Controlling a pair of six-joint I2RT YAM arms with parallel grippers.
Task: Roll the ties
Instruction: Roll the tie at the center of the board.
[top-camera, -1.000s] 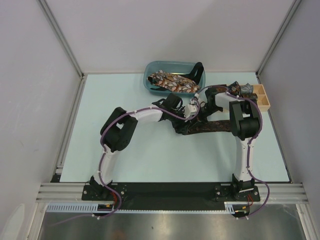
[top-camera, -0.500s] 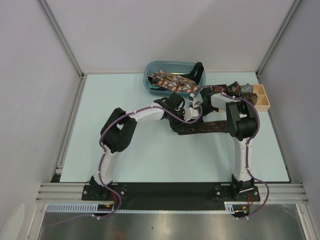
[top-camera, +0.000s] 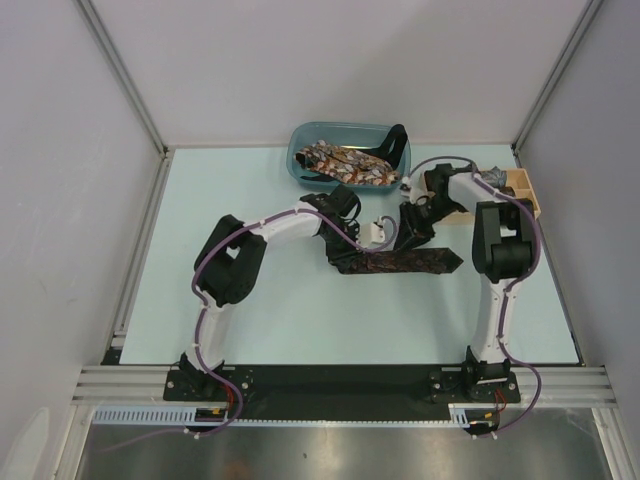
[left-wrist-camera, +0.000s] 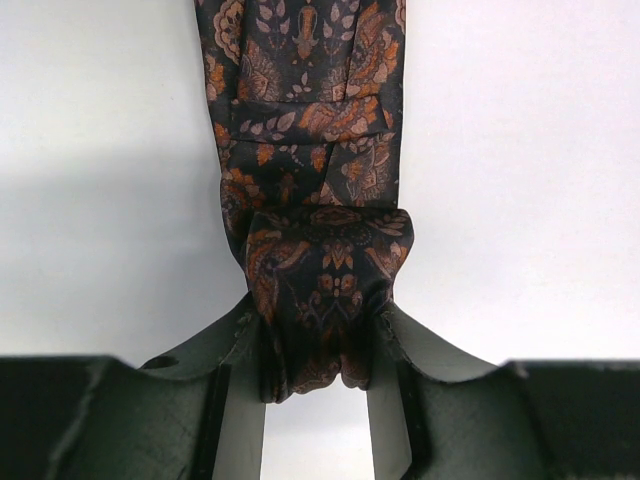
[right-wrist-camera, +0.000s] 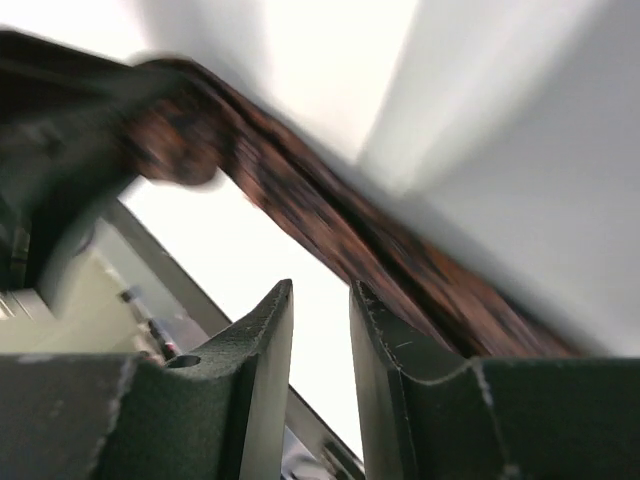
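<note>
Left wrist: left gripper (left-wrist-camera: 318, 335) is pinching the tie (left-wrist-camera: 305, 120) by its folded end — silky dark fabric, orange paisley.
Top external: tie is lying flat on the table (top-camera: 260, 310), pointed tip rightward.
Right wrist: right gripper (right-wrist-camera: 320, 300) is standing parted, empty.

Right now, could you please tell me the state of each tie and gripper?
Brown tie: flat on table, one end rolled.
Left gripper: shut on the brown tie's roll.
Right gripper: open, empty.
Binned ties: loose, unrolled.
Grey tie: coiled, at the wooden tray.

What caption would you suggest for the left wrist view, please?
Left gripper clamps the folded end of a dark, orange-patterned tie lying along the pale table.
</note>
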